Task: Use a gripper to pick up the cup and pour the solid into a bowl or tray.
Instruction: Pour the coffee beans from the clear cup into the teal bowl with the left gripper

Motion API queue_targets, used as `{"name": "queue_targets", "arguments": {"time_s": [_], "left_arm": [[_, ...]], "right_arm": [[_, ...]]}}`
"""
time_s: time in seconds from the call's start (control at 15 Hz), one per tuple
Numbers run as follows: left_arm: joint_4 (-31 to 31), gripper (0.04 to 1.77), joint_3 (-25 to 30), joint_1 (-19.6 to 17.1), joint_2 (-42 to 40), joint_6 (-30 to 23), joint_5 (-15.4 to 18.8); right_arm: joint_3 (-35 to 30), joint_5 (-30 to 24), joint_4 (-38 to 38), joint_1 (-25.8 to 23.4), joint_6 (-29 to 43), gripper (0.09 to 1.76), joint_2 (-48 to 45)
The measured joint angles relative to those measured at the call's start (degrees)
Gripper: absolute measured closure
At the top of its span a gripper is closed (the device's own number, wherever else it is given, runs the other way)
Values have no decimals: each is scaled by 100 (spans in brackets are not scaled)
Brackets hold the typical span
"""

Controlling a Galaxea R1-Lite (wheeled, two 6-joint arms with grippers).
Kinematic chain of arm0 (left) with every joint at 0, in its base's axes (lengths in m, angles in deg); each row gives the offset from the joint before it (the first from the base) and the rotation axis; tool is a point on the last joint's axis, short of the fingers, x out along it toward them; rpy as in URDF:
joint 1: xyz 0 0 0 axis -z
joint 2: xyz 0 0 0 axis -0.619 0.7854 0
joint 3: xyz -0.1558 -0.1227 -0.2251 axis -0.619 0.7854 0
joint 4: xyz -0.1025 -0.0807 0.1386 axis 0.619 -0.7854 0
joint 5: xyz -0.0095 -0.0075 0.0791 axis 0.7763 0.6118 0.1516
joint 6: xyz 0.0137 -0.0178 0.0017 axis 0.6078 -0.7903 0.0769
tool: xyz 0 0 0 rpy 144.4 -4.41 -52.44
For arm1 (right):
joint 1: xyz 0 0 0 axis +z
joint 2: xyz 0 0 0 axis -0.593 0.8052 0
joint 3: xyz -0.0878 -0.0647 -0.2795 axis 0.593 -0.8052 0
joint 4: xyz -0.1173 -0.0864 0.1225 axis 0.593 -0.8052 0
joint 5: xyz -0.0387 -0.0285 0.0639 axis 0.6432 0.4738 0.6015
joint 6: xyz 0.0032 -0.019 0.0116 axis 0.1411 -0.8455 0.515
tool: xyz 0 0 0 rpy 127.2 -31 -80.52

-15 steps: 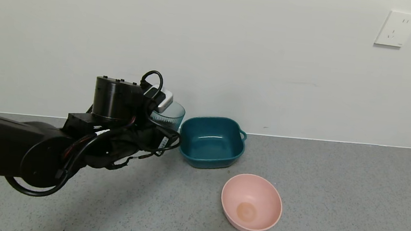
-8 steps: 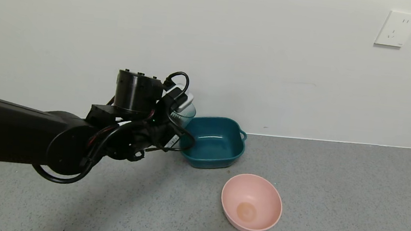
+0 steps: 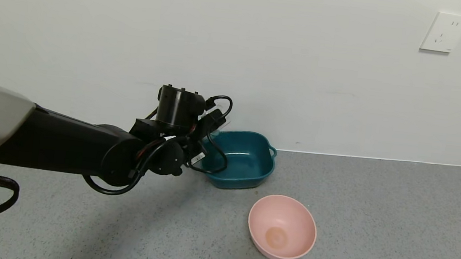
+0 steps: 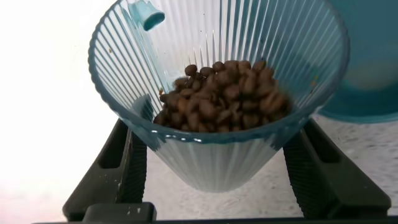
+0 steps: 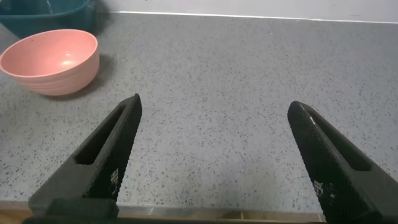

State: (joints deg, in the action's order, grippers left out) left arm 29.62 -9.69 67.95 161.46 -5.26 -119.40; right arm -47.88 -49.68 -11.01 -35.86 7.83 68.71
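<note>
A grey speckled stone-like surface (image 3: 375, 211) is carrying everything here, and it is running back until it is meeting the pale wall. Two things are sitting directly on it. A dark teal rounded-square plastic basin (image 3: 247, 177) with a small loop handle at one corner is standing at the back, close to the wall. A round pink plastic bowl (image 3: 282, 228) is resting nearer to me, apart from the basin and a little to its right, and it is standing upright. In the right wrist view the same pink bowl (image 5: 51, 61) is sitting on the speckled surface (image 5: 211, 124), with the basin (image 5: 43, 14) just behind it.
</note>
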Motion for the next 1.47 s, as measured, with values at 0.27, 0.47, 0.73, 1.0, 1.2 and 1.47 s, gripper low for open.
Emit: {"name": "queue_targets", "arguments": {"time_s": [0.27,0.47,0.73,1.0,1.2,1.47], "left_arm": [[2,52,-196,16,260,354,-472],[0,52,-304,28,404,769,-789],[-5,52,-441,94,602,1090,-1182],[-2,52,-544,138,767,1499,-1477],[2,53,-719,193,908,1737,-1680],[9,53,-861,260,1097,2026,-1872]], "right_arm": [[0,-2,2,0,-5,14,0],[0,0,7,0,-5,14,0],[0,-2,13,0,-2,14,0],[0,0,13,0,-5,14,0],[0,0,16,0,-2,14,0],[0,-2,18,0,-2,14,0]]}}
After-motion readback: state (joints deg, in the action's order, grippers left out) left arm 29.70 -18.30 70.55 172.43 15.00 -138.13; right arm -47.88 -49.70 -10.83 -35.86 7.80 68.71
